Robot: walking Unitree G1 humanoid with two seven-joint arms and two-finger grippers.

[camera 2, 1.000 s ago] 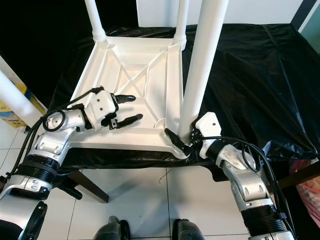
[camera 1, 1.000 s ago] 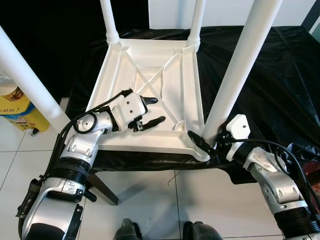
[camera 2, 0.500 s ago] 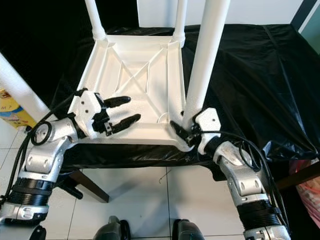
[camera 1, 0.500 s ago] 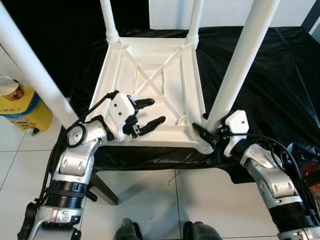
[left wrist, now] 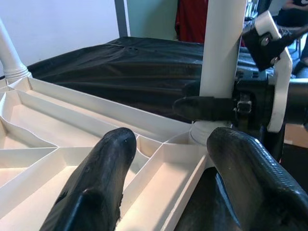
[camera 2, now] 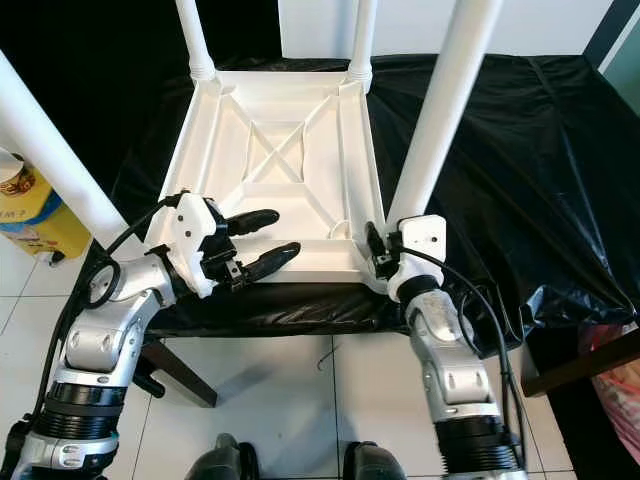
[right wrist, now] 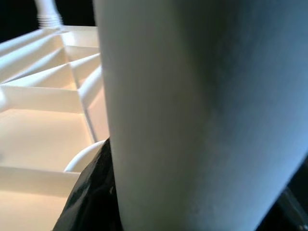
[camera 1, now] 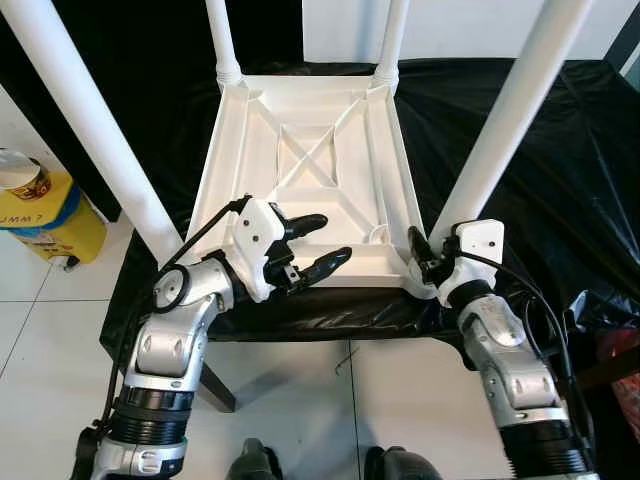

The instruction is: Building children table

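Lying upside down on a worktop draped in black plastic sheet (camera 1: 560,150): one white plastic children's table (camera 1: 310,170), ribbed underside up, with an X-shaped brace at its centre.

Legs, placed relative to the upturned table:
- far-left leg (camera 1: 222,40), upright in its corner socket;
- far-right leg (camera 1: 392,40), upright in its corner socket;
- near-right leg (camera 1: 510,115), standing at the near-right corner socket;
- near-left leg (camera 1: 90,130), rising beside the near-left corner; its foot is hidden behind the left arm, so seating cannot be told.

Left claw (camera 1: 315,246): fingers spread wide apart, holding nothing. It hovers at the table's near edge, left of centre, pointing across toward the near-right corner. One finger lies over the ribbed underside, the other about over the near rim; contact cannot be told. In the left wrist view its two black fingertips (left wrist: 103,178) frame the near-right socket.

Right claw (camera 2: 373,250): at the foot of the near-right leg, just above the socket. In the left wrist view one black finger lies across the leg's base, touching it. The right wrist view looks along the leg at very close range. The second finger is hidden, so a full grip cannot be confirmed.

Container: yellow tub (camera 1: 35,205) with a printed label, on the tiled floor well left of the table; contents not visible.
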